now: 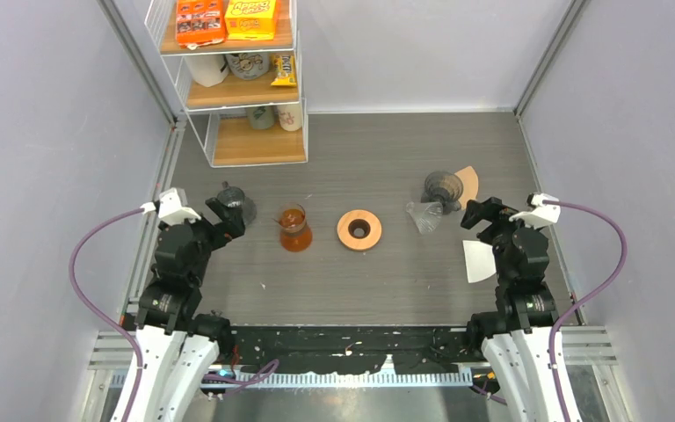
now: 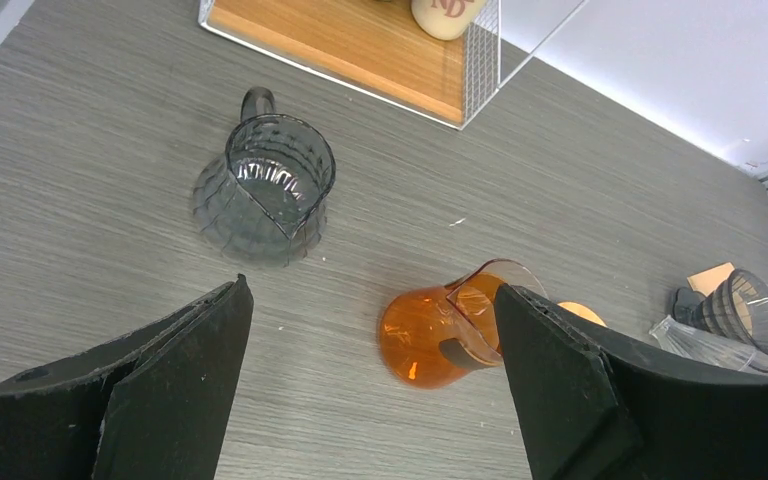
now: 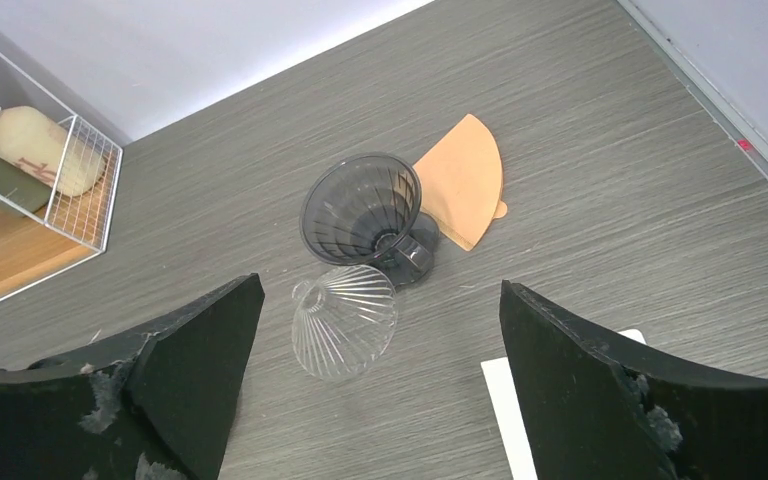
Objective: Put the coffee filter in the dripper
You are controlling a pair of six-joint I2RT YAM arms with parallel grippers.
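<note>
The brown filter point(image 3: 465, 180) lies flat on the desk point(image 3: 610, 120) right beside the dark dripper point(image 3: 360, 210), so I have my right claw point(image 1: 485, 214) open and empty near it, ready to grab, while my left claw point(image 1: 228, 215) waits open.

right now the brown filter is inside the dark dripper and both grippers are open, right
No: the brown filter lies flat on the table beside the dark dripper, not inside it, as the right wrist view shows. The left gripper and right gripper are open.
</note>
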